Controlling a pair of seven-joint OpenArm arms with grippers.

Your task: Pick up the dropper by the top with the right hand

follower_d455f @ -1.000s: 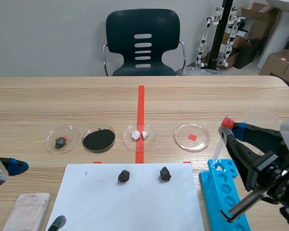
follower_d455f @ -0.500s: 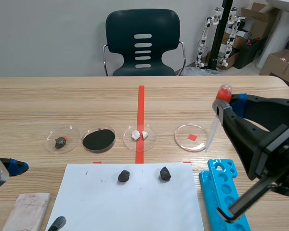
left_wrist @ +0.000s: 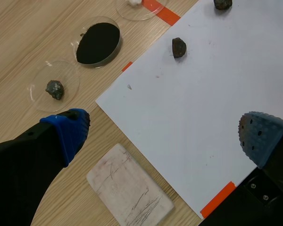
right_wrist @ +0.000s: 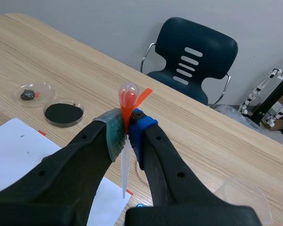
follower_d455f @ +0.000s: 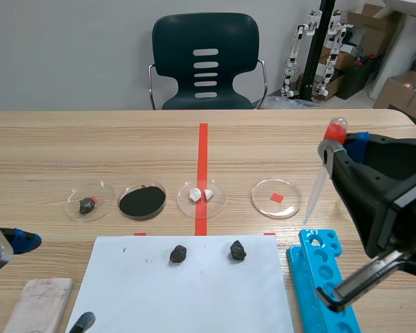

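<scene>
Our right gripper pinches the dropper just under its red top, up in the air on the right near the far end of the blue rack, so we should squeeze softly and lift straight up.

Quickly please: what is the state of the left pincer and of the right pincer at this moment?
Left pincer: open, holding nothing, by the left edge of the white paper.
Right pincer: closed on the dropper, gripped at its top.
</scene>
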